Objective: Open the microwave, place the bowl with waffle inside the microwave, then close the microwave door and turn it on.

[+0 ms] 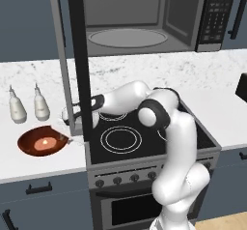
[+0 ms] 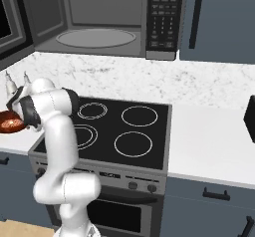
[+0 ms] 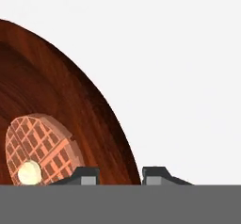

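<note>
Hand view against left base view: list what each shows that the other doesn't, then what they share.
Hand view alone: the waffle's grid, and the hand with one fingertip inside the bowl's rim and one outside it, close together.

Left base view alone: the microwave with the microwave door swung open, the empty turntable, the stove and two bottles behind the bowl.

Both: the bowl on the white counter with the waffle in it.
</note>
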